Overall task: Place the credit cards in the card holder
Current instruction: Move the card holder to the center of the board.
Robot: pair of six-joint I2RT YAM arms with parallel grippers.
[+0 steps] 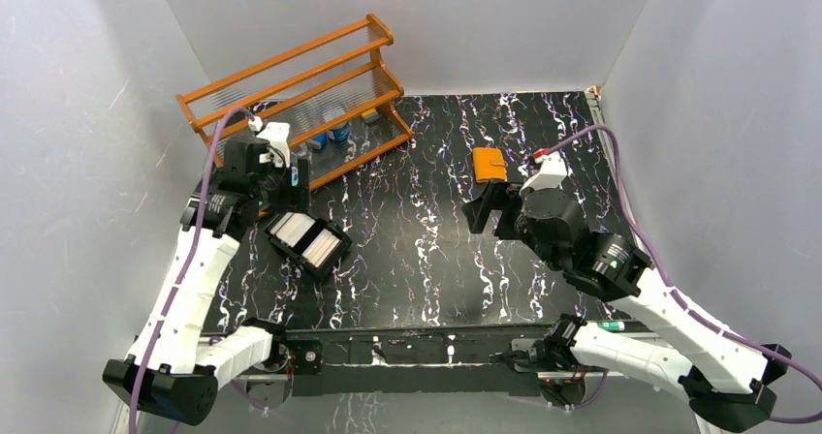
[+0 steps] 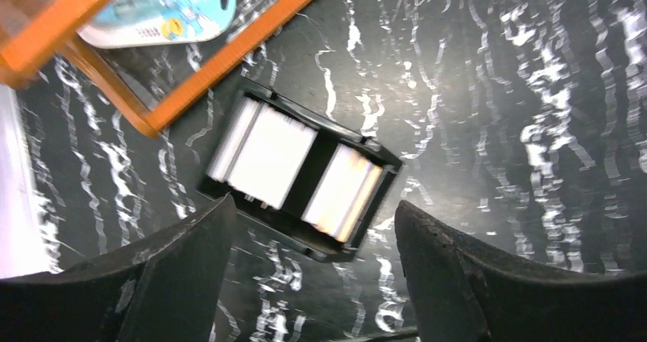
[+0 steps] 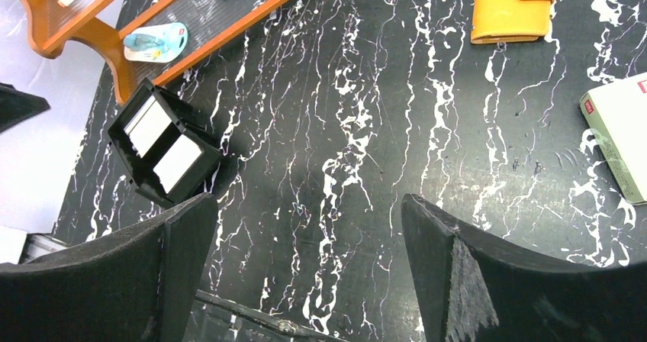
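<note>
The credit cards stand edge-on in a black two-compartment tray (image 1: 293,257): a white stack (image 2: 263,155) and a tan-tinged stack (image 2: 343,193). From above, the cards (image 1: 305,238) lie at the table's left. My left gripper (image 2: 313,212) hangs high above the table, open, with nothing between its fingers; from above, the left gripper (image 1: 296,187) sits at the tray's far side. The card holder (image 1: 489,164), an orange-tan leather wallet snapped shut, lies flat at centre right. My right gripper (image 1: 492,216) hovers just in front of it, open and empty. In the right wrist view the card holder (image 3: 511,10) is far ahead of the right gripper (image 3: 309,204).
An orange wooden rack (image 1: 300,95) with small items on its shelf stands at the back left, close behind the tray. A cream box with a red mark (image 3: 622,140) lies to the right of my right gripper. The black marbled table (image 1: 436,260) is walled by grey panels.
</note>
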